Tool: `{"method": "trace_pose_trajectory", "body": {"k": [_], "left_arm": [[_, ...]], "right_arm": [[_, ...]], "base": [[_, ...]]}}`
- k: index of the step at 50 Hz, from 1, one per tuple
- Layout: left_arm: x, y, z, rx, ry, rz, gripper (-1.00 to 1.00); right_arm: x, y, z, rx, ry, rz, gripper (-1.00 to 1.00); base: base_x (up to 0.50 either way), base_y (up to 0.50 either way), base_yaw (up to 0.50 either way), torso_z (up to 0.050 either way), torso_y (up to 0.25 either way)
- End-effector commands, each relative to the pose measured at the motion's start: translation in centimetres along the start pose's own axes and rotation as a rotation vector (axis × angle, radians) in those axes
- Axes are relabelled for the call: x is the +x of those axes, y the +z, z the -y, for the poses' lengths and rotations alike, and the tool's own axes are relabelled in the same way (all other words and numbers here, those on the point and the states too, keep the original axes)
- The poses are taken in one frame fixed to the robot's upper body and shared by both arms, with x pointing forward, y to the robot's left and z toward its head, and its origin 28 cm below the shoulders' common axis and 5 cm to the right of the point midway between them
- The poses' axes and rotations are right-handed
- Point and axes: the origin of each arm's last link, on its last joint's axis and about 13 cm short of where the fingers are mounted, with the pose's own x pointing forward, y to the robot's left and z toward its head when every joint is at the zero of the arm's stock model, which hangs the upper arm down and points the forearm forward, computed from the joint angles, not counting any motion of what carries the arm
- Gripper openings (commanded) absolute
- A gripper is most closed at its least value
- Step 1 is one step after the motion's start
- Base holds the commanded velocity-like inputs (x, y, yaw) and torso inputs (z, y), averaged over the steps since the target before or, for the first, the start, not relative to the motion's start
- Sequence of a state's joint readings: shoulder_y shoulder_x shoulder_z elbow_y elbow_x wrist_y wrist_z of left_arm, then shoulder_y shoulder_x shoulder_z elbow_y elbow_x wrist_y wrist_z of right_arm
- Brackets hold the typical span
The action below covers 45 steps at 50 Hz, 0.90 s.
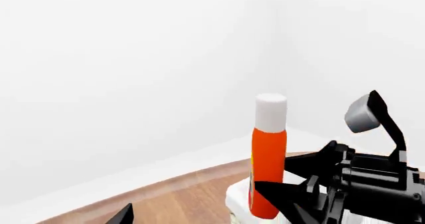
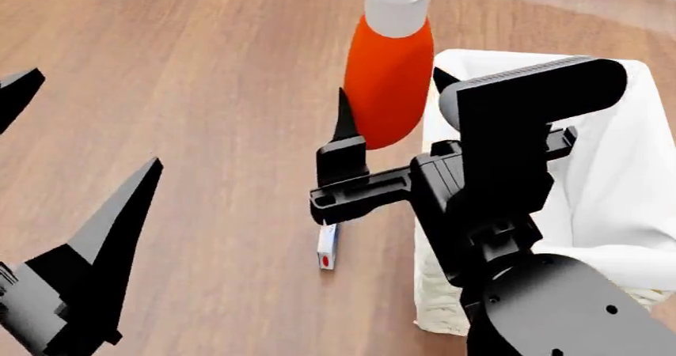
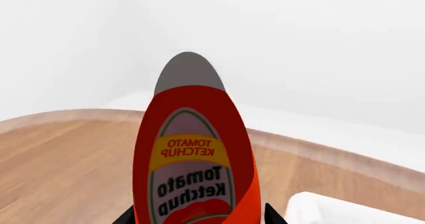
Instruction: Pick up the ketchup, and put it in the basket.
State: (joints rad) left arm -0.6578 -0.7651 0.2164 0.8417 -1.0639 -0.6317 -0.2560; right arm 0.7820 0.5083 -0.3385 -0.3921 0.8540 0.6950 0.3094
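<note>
1. Nearest, the left tool (image 2: 95, 213) hangs spread wide and empty over the counter (image 2: 190, 71).
2. Farther right, the right tool (image 2: 396, 126) clamps the ketchup (image 2: 387, 87) low on its body, upright and lifted.
3. The basket (image 2: 634, 190) lies just right of the bottle.

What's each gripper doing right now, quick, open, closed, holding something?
Left gripper: open, holding nothing.
Right gripper: closed on the ketchup bottle, held upright beside the basket.
</note>
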Motion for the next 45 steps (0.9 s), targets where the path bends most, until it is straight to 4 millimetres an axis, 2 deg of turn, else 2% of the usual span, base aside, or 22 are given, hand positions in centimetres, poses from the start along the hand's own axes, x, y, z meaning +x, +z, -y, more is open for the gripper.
{"method": "trace_pose_trajectory", "body": {"k": [1, 4, 8, 10, 13, 27, 45], "left_arm": [[-2.6, -3.5, 2.3, -0.035, 0.106, 0.034, 1.00], [-3.2, -4.7, 2.9, -0.060, 0.108, 0.032, 1.00], [-3.4, -5.1, 3.1, -0.071, 0.113, 0.031, 1.00], [-3.8, -6.0, 3.5, -0.090, 0.121, 0.025, 1.00], [-3.9, -6.3, 3.6, -0.104, 0.128, 0.024, 1.00], [-4.0, -7.1, 4.0, -0.142, 0.131, 0.009, 1.00], [-3.9, -7.5, 3.8, -0.174, 0.155, -0.004, 1.00]], "right_arm": [[-0.8, 1.5, 2.3, -0.024, -0.104, 0.003, -1.00], [-0.8, 2.0, 3.0, -0.017, -0.156, -0.009, -1.00], [-0.8, 2.4, 3.2, 0.012, -0.167, -0.012, -1.00], [-0.9, 2.9, 4.0, -0.003, -0.211, -0.022, -1.00], [-0.8, 3.1, 4.2, -0.051, -0.260, -0.065, -1.00], [1.1, 4.0, 4.6, -0.117, -0.438, -0.190, -1.00], [4.9, 5.4, 3.6, -0.101, -0.603, -0.374, -1.00]], "base": [[0.00, 0.00, 0.00, 0.000, 0.000], [0.00, 0.00, 0.00, 0.000, 0.000], [0.00, 0.00, 0.00, 0.000, 0.003], [0.00, 0.00, 0.00, 0.000, 0.000], [0.00, 0.00, 0.00, 0.000, 0.000], [0.00, 0.00, 0.00, 0.000, 0.000], [0.00, 0.00, 0.00, 0.001, 0.001]]}}
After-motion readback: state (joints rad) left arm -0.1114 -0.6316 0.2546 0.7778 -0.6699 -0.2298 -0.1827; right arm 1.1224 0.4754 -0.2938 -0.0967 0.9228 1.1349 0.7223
